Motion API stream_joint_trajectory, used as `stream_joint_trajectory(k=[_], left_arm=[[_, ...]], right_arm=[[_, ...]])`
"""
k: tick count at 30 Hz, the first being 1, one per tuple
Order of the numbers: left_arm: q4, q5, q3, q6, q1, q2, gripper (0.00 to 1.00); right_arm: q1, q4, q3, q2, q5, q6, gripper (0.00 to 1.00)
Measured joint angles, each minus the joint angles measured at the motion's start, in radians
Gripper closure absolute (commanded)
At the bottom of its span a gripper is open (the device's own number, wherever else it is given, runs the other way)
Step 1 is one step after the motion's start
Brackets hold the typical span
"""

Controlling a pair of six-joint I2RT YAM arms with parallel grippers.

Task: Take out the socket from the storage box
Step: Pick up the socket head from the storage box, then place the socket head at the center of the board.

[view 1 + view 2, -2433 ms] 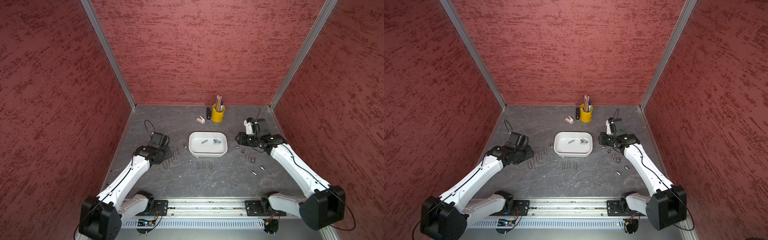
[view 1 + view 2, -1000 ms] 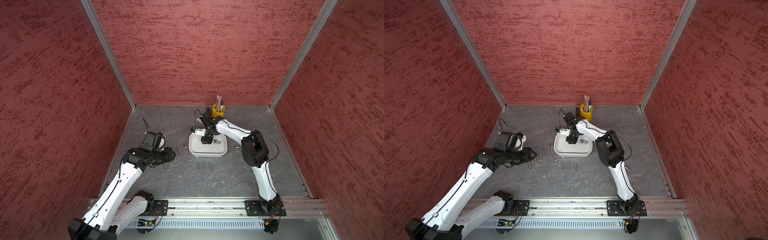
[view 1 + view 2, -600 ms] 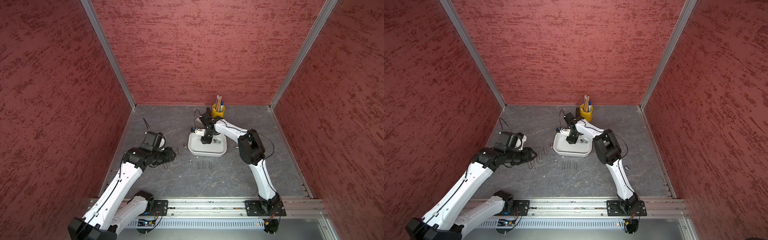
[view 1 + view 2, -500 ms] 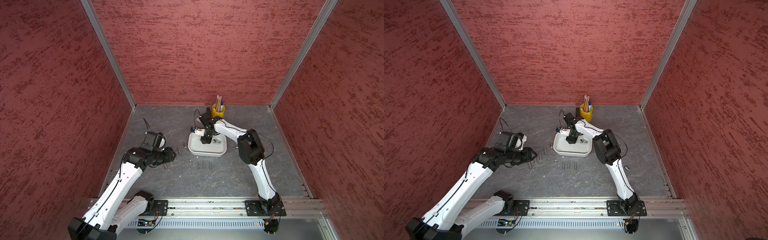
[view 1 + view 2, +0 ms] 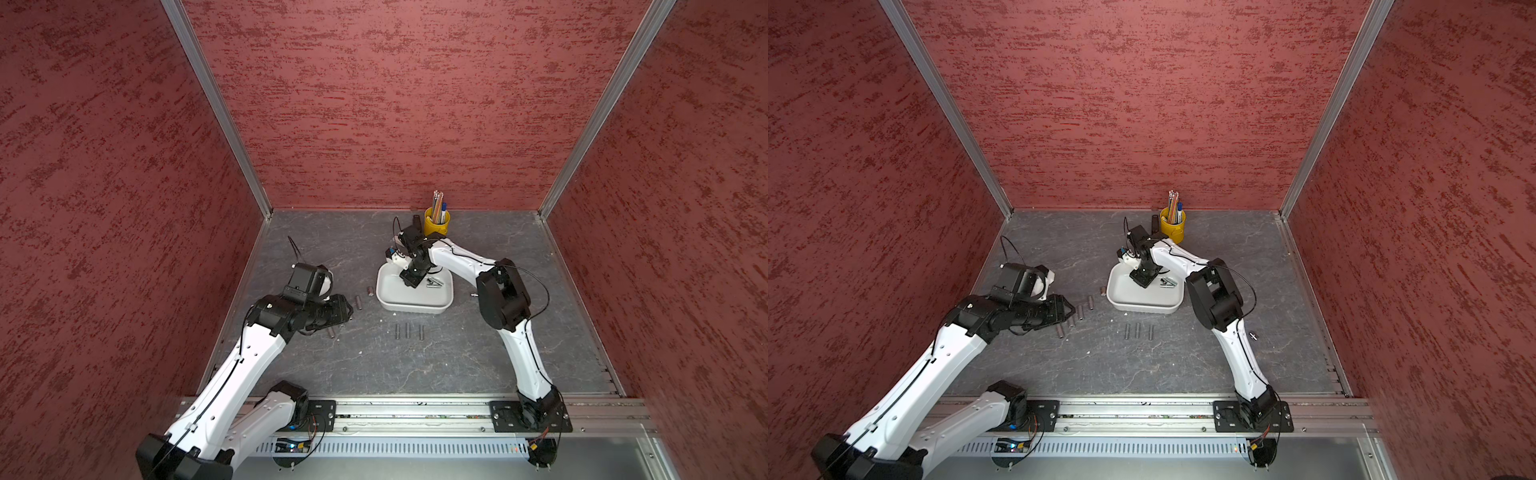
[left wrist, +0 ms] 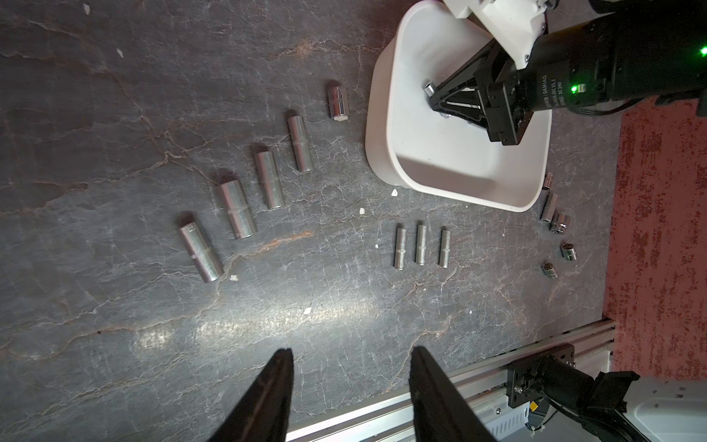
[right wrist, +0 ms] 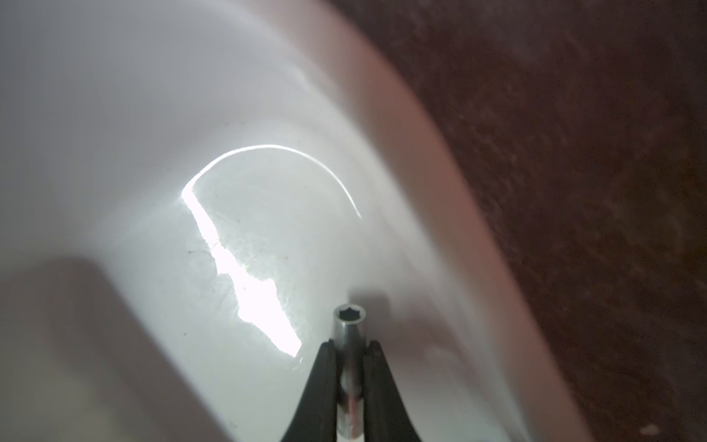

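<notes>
The grasp looks made; the lift is not. In the right wrist view the right jaws are pinched narrow on a slim socket [image 7: 349, 325]. Its hex mouth pokes out past the tips, low over the white floor of the box [image 7: 153, 114]. The left wrist view agrees: the tips are down inside the box [image 6: 378, 153], with the socket's end [image 6: 429, 88] showing beside them. So the socket is held inside the box; whether it touches the floor cannot be told.

What is left, by this reading, is to raise it over the rim and set it on the worktop [image 6: 114, 114]. The left jaws stand wide and empty over bare worktop, well apart from the box.

Other sockets lie outside the box: a row of larger ones [image 6: 237, 208] and three slim ones [image 6: 421, 245] just beside it. A few metal pieces [image 5: 434, 282] sit in the box in both top views, partly behind the right arm [image 5: 461, 259] and too small to count or name. The rim is blurred in the right wrist view.
</notes>
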Motion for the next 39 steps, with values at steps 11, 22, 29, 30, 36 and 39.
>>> stream_joint_trajectory(k=[11,22,29,30,36,39], left_arm=[[0.000,-0.011,0.000,0.000,0.000,-0.004,0.48],[-0.001,-0.026,0.000,-0.003,0.000,-0.011,0.47],[0.000,-0.026,0.000,-0.003,0.000,-0.013,0.47],[0.000,-0.026,0.000,-0.003,0.000,-0.013,0.47],[0.000,-0.026,0.000,-0.003,0.000,-0.013,0.47],[0.000,-0.026,0.000,-0.003,0.000,-0.013,0.47]], right_arm=[[0.005,0.041,-0.341,-0.497,0.023,0.486,1.00],[0.086,0.133,-0.861,-0.882,0.032,0.834,1.00],[0.205,0.272,-1.013,-0.852,0.046,0.998,1.00],[0.214,0.295,-1.015,-0.834,0.048,1.016,1.00],[0.223,0.408,-1.018,-0.732,0.062,1.076,1.00],[0.223,0.426,-1.020,-0.715,0.082,1.093,1.00]])
